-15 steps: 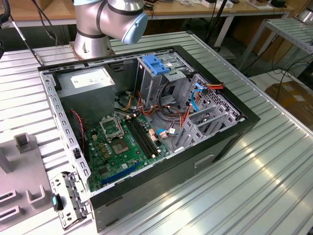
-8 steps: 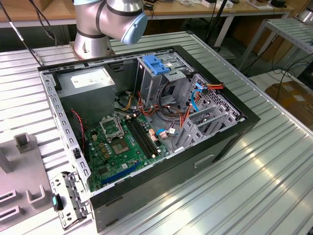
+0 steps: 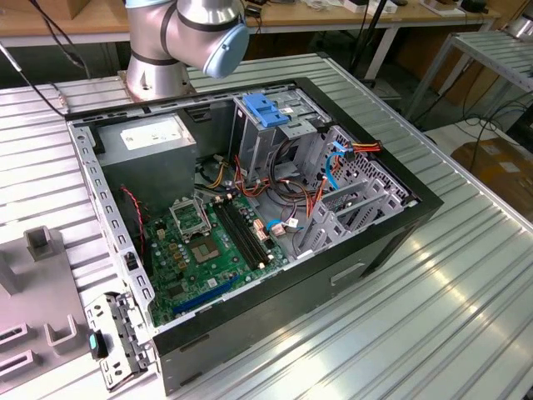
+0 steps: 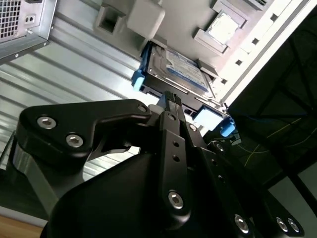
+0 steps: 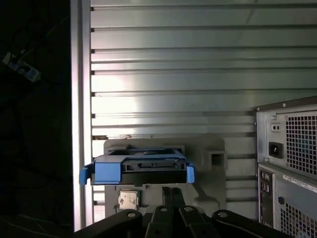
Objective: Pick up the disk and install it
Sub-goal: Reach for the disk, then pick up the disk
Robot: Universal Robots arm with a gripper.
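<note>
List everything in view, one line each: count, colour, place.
disk: 1, silver with blue rails, on the fixture
fixture: 1, grey, on the table beside the case
case: 1, black, open, on the table
motherboard: 1, green, inside the case
power supply: 1, grey with white sticker, inside the case
bracket: 1, blue, on top of the cage
cage: 1, grey, inside the case
table: 1, silver, ribbed
arm: 1, grey with light-blue cap, behind the case
gripper: 1, black, close to the disk
</note>
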